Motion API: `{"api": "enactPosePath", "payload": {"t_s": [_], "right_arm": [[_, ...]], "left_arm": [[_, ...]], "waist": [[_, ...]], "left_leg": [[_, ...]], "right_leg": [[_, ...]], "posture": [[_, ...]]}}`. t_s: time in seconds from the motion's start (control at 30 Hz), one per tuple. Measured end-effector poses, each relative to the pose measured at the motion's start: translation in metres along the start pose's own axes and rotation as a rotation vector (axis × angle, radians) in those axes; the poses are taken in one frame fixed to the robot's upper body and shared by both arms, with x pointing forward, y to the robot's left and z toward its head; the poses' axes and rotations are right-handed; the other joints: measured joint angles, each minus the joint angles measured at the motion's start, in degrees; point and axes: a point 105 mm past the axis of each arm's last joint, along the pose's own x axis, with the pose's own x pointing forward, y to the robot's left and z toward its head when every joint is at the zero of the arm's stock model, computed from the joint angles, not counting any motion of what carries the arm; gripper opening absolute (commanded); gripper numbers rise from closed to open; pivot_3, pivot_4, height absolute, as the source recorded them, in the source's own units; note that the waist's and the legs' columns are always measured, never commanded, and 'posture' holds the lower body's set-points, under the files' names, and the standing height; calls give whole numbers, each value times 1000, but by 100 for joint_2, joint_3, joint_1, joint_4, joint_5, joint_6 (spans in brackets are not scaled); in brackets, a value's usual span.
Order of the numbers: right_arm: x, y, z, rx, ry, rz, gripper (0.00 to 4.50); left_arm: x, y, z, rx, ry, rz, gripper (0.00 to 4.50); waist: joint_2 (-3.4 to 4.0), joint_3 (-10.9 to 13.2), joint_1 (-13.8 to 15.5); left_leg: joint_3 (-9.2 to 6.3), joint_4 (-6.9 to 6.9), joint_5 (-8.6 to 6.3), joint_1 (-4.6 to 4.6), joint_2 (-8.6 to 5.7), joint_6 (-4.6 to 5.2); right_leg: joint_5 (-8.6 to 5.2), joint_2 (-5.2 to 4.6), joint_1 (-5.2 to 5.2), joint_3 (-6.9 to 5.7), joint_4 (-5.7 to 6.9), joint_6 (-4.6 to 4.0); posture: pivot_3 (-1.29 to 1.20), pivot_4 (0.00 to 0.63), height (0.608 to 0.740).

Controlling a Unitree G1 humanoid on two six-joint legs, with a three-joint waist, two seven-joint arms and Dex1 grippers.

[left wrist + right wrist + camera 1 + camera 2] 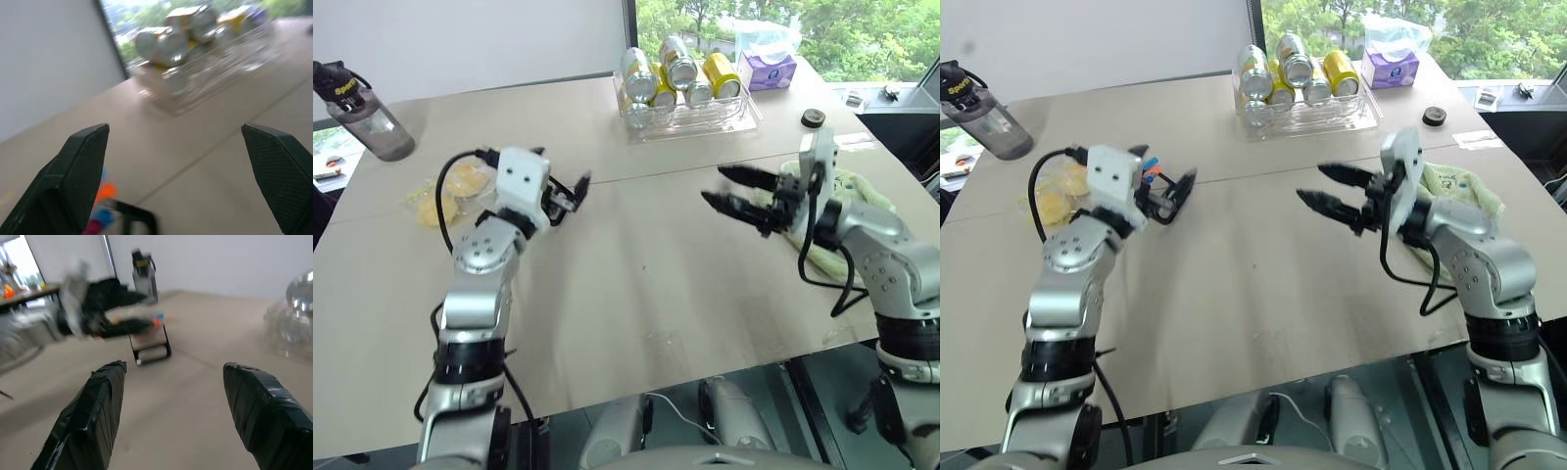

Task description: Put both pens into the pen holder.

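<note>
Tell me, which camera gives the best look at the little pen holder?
The right wrist view: the pen holder shows its black frame and see-through side. In the eye views the left gripper covers all but some coloured tips; the left wrist view catches a corner of it.

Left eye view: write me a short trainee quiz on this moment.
1. True or false: the left hand grips a pen.
2. What lies in the clear tray? A cans; B markers; C cups.
3. Fill in: the bottle stands on the robot's ___ side of the table.
Key: 1 false, the hand is open and empty; 2 A; 3 left.
</note>
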Motion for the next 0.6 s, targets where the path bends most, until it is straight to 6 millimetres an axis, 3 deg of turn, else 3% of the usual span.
{"api": "enactPosePath", "payload": {"t_s": [0.13, 0.2, 0.33, 0.47, 0.6], "right_arm": [[-7, 0, -26, -56, 84, -2, 3365], [-9, 0, -33, -62, 104, -1, 3365], [-32, 5, -85, -87, 251, 13, 3365], [-40, 12, -103, -86, 271, 28, 3365], [-43, 9, -109, -84, 268, 7, 3365]], "left_arm": [[-37, -34, -17, -179, 85, -120, 4451], [-45, -39, -24, -200, 122, -133, 4451], [-98, -59, -66, -246, 353, -126, 4451], [-119, -68, -77, -264, 421, -107, 4451], [-128, -69, -81, -239, 445, -94, 4451]], "waist": [[0, -1, 4], [0, 0, 13], [-3, -3, 28], [-2, -3, 46], [-2, -3, 45]], "left_leg": [[8, 1, 0, 16, 3, -1], [9, 2, 1, 17, 3, -1], [18, -2, 0, 21, 3, 0], [17, -3, 0, 28, 6, -1], [19, -2, 0, 28, 6, -1]], "right_leg": [[0, 4, 8, 7, 18, 0], [0, 4, 10, 7, 20, 0], [-1, 4, 12, 14, 12, 0], [-1, 3, 22, 14, 15, -1], [-1, 4, 22, 13, 15, -1]], "posture": [[0, 150, 739], [0, 150, 739], [0, 150, 739], [0, 150, 739], [0, 150, 739]]}}
